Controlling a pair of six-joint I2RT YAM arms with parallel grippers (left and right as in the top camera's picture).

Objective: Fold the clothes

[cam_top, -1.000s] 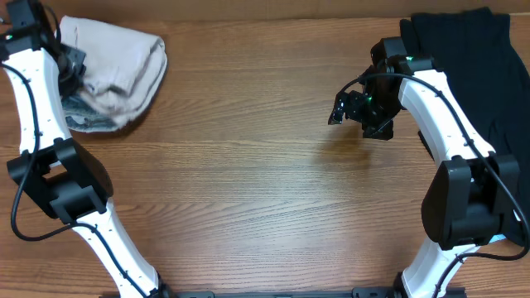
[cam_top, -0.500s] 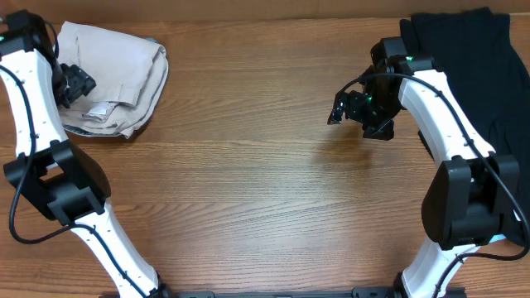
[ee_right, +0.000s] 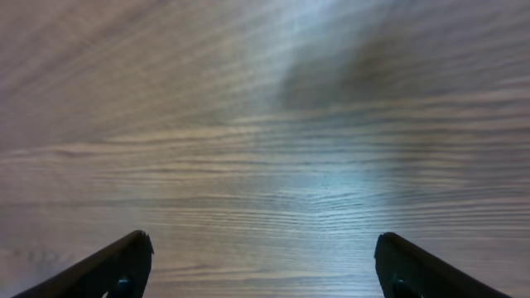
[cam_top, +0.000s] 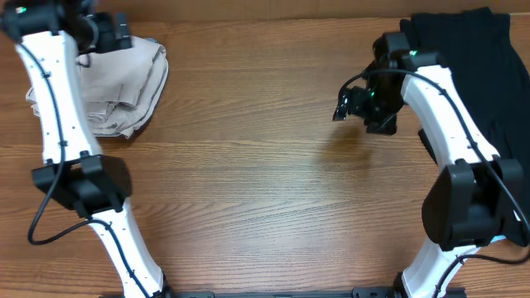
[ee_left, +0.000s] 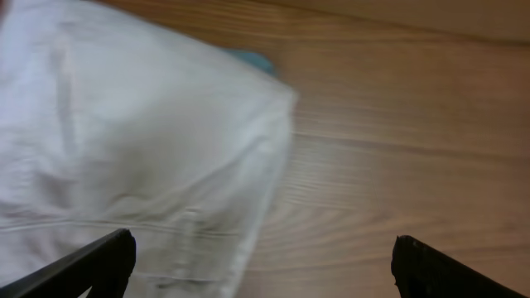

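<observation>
The cream-beige shorts (cam_top: pixel 128 83) lie in a folded heap at the table's back left. In the left wrist view their pale cloth (ee_left: pixel 141 141) fills the left half, and a sliver of light-blue fabric (ee_left: pixel 250 58) peeks out at its far edge. My left gripper (cam_top: pixel 118 29) hovers over the heap's back edge, open and holding nothing (ee_left: pixel 263 265). A large black garment (cam_top: pixel 480 58) lies at the back right. My right gripper (cam_top: pixel 341 108) hangs left of it over bare wood, open and empty (ee_right: pixel 263 265).
The wooden table (cam_top: pixel 265 190) spreads between the two arms. The white links of the left arm (cam_top: pixel 58 99) cross the left side of the cream heap. The right arm (cam_top: pixel 447 108) runs along the black garment's left edge.
My left gripper has opened and let go of the cream shorts, then swung from the heap's left side to its back edge. The heap has flattened. The right gripper has barely moved.
</observation>
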